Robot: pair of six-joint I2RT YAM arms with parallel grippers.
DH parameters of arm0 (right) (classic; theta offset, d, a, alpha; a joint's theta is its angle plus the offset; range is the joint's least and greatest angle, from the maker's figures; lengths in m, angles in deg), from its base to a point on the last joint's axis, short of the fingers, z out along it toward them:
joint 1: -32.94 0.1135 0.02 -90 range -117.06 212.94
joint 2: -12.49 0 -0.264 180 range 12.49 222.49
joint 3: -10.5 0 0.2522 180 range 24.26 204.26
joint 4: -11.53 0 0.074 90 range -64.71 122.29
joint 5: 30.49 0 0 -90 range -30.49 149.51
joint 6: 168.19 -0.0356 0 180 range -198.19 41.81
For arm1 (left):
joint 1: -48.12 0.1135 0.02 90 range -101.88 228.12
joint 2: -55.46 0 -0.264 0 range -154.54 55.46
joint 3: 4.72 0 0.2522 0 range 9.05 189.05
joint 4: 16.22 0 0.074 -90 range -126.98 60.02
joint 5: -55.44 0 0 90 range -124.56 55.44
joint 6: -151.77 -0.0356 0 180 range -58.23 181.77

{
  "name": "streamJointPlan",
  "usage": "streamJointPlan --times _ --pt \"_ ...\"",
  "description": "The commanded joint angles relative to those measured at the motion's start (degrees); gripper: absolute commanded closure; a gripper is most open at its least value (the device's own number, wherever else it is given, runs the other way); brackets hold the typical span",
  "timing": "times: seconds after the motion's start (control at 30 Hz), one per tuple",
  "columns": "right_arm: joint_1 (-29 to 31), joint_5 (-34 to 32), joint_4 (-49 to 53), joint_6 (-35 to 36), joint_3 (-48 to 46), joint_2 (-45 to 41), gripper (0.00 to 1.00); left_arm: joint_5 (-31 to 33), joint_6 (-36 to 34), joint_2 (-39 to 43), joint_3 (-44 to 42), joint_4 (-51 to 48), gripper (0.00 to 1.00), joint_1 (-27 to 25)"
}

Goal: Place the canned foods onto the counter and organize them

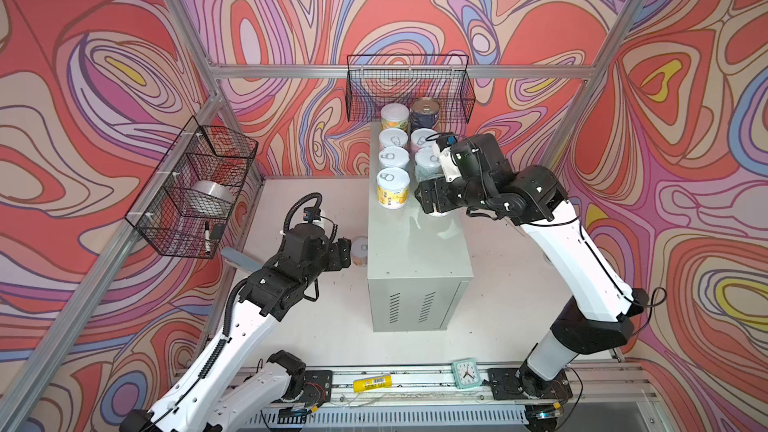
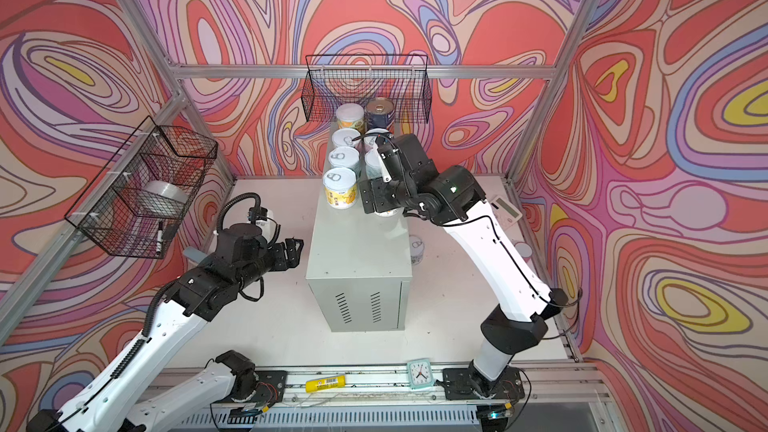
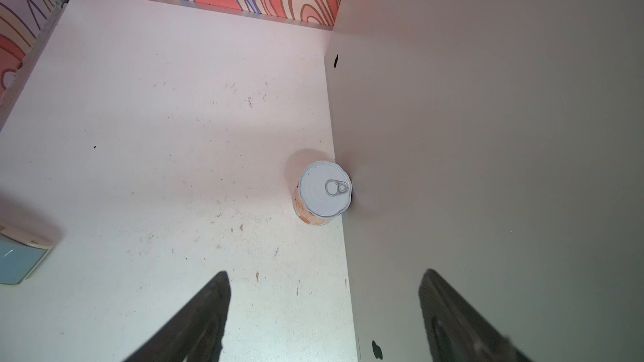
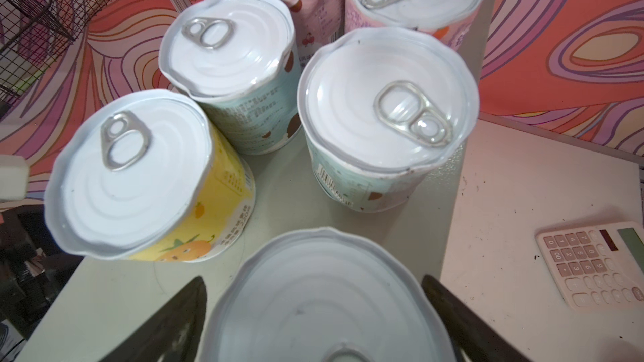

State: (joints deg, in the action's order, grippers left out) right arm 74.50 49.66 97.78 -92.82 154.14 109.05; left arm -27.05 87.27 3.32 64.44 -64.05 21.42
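Observation:
The counter (image 1: 415,251) is a tall grey box in mid-table, seen in both top views. Several canned foods stand on its far half in two columns, a yellow can (image 1: 392,187) nearest in the left one. My right gripper (image 4: 312,277) is open around the nearest can of the right column (image 4: 320,308); both fingers stand a little off its rim. In a top view that gripper (image 1: 434,197) covers most of this can. My left gripper (image 3: 324,308) is open and empty, high above the table beside the counter's left wall. An orange-labelled can (image 3: 324,191) stands on the table just ahead of it, against that wall.
Another can (image 2: 415,249) stands on the table right of the counter, near a calculator (image 2: 505,207). Black wire baskets hang at the back (image 1: 409,87) and at the left (image 1: 195,189), the latter holding a tape roll (image 1: 212,197). A clock (image 1: 464,372) and a yellow tube (image 1: 372,382) lie on the front rail.

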Motion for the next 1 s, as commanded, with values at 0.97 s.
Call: streamJointPlan --times 0.97 --pt "0.36 3.87 -18.59 -4.29 -30.29 -24.38 0.34 -3.88 -6.69 -13.07 23.44 7.85 0.17 -1.00"
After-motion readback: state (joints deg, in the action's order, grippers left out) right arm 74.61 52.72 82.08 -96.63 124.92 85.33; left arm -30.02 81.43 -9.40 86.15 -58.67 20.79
